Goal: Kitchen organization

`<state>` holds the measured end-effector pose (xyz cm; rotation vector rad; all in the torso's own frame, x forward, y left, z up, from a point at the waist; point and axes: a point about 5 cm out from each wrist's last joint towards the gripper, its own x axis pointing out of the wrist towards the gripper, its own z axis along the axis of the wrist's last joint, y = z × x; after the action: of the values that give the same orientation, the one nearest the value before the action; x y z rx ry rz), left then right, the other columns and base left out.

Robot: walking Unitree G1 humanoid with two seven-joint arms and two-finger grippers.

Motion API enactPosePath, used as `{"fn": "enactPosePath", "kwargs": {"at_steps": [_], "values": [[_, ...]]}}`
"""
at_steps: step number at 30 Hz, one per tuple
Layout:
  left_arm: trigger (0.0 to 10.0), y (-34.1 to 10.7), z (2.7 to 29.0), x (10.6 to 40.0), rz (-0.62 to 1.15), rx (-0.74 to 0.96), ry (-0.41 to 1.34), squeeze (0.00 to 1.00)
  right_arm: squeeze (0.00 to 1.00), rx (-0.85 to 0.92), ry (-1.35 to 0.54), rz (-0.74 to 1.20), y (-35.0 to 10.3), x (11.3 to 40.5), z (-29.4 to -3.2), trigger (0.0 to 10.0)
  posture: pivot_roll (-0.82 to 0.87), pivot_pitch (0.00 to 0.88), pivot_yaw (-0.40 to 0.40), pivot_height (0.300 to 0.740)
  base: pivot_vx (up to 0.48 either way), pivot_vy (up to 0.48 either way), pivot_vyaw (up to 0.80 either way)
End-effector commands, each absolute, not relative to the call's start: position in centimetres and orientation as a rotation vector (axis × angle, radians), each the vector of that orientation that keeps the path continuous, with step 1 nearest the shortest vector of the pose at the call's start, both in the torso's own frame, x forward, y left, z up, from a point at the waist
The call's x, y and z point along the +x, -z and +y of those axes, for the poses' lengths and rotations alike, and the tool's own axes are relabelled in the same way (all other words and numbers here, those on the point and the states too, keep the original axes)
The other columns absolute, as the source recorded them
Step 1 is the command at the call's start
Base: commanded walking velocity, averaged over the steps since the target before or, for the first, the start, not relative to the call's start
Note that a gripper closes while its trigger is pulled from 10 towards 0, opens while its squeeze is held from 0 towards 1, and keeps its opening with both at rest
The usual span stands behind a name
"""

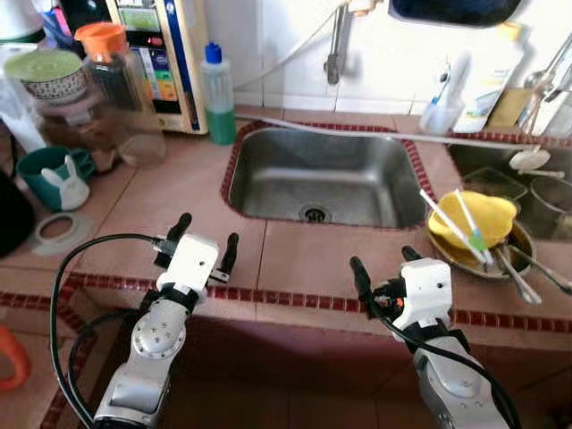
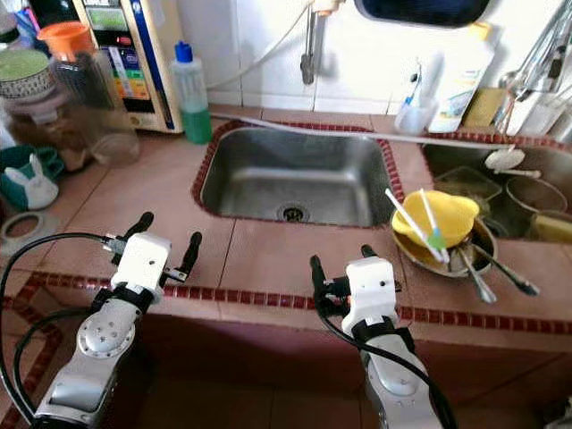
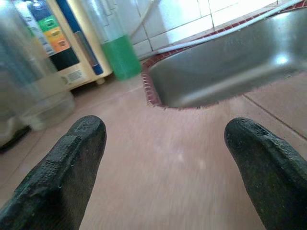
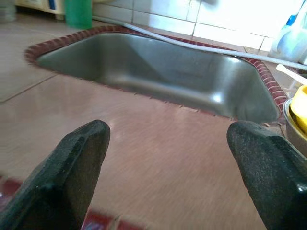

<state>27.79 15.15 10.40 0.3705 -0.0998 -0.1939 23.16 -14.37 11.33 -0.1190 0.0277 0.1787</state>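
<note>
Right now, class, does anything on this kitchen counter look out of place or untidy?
Yes. To the right of the empty sink, a yellow bowl sits tilted in a metal dish, with toothbrushes and cutlery lying loosely across it. Both grippers, left gripper and right gripper, are open.

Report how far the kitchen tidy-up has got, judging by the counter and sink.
Done: the sink holds no dishes. In hand: nothing; the left gripper and right gripper hover open over the counter's front edge. Left: the metal dish right of the sink holds a yellow bowl and utensils, and jars, a green soap bottle and a teal cup crowd the left side.
</note>
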Motion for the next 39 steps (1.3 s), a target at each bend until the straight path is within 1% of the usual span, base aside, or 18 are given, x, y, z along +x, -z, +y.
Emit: {"fn": "enactPosePath", "kwargs": {"at_steps": [1,21,24,36,39], "values": [[10.0,-10.66,15.35,27.81,-0.106,0.367,0.187,0.0,0.0,-0.122,-0.177,0.027,-11.3,23.1,-14.45,10.0,0.12,0.0,-0.008,0.74,-0.259,0.0,0.0],[10.0,-10.69,15.36,27.81,-0.105,0.37,0.187,0.0,0.0,-0.122,-0.178,0.026,-11.3,23.1,-14.45,10.0,0.12,0.0,-0.01,0.74,-0.259,0.0,0.0],[10.0,-10.77,15.28,27.92,-0.109,0.397,0.198,0.0,0.0,-0.119,-0.174,0.022,-11.35,23.35,-14.39,10.0,0.12,0.0,-0.005,0.74,0.0,0.0,0.0],[10.0,-10.46,15.34,27.97,-0.098,0.403,0.198,0.0,0.0,-0.118,-0.172,0.024,-11.26,23.41,-14.42,10.0,0.12,0.0,-0.006,0.74,0.0,0.0,0.0],[10.0,-9.89,15.38,28.08,-0.06,0.362,0.214,0.0,0.0,-0.12,-0.168,0.026,-11.15,23.53,-14.47,10.0,0.12,0.0,-0.007,0.74,0.0,0.0,0.0]]}}
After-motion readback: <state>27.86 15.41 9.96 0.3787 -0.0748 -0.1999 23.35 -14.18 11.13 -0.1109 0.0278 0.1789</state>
